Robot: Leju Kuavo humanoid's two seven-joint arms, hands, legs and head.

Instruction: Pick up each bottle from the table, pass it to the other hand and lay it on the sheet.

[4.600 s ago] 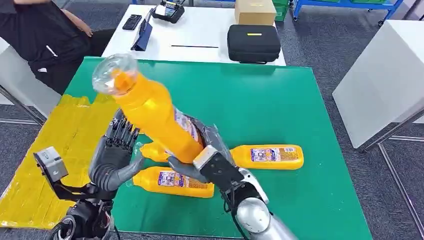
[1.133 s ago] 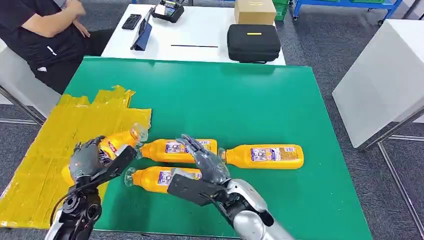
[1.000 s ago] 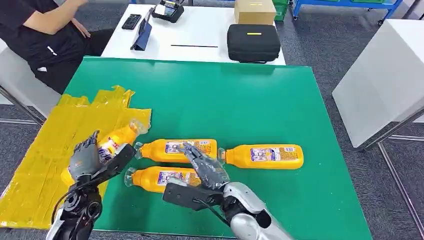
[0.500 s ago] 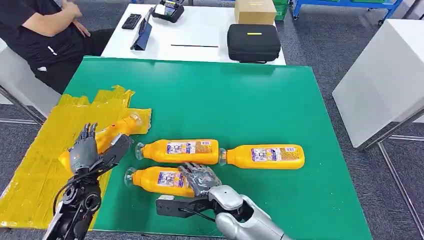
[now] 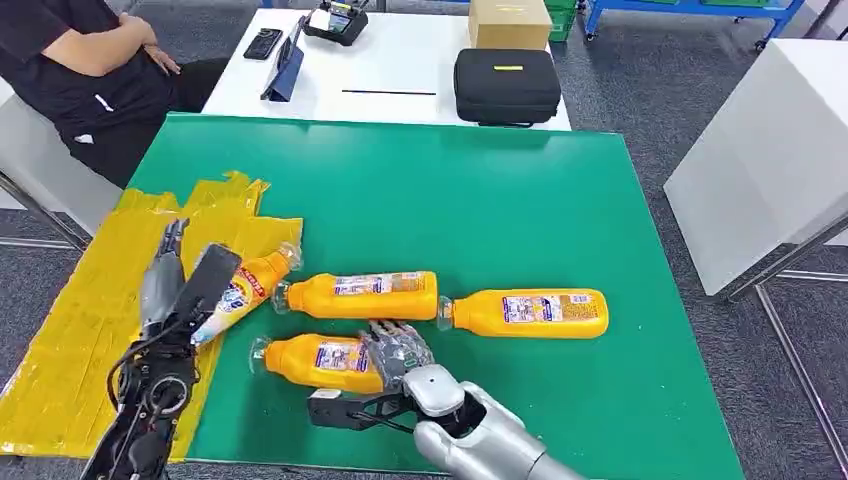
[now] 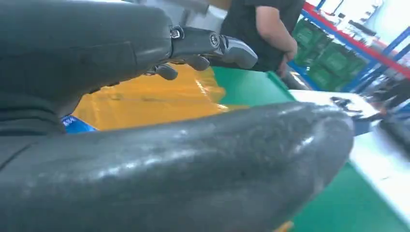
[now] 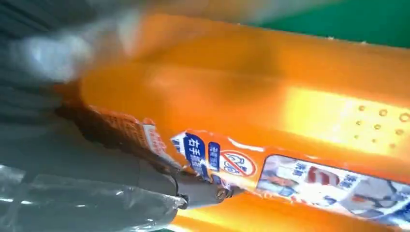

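Head view: bright, even overhead light, sharp, with soft short shadows under the bottles on the green table (image 5: 520, 200). Left wrist view: the left hand (image 6: 183, 159) is close, defocused, with dull highlights. Right wrist view: motion-blurred, glare streaking a bottle (image 7: 290, 111).

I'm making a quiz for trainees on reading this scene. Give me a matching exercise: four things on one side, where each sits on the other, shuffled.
Things:
1. black case
2. cardboard box
3. bottle under the right hand
4. bottle beside the left hand

Places:
A. partly on the yellow sheet
B. far edge of the white table
C. white table, next to the green table
D. near edge of the green table

Pairs: 1-C, 2-B, 3-D, 4-A
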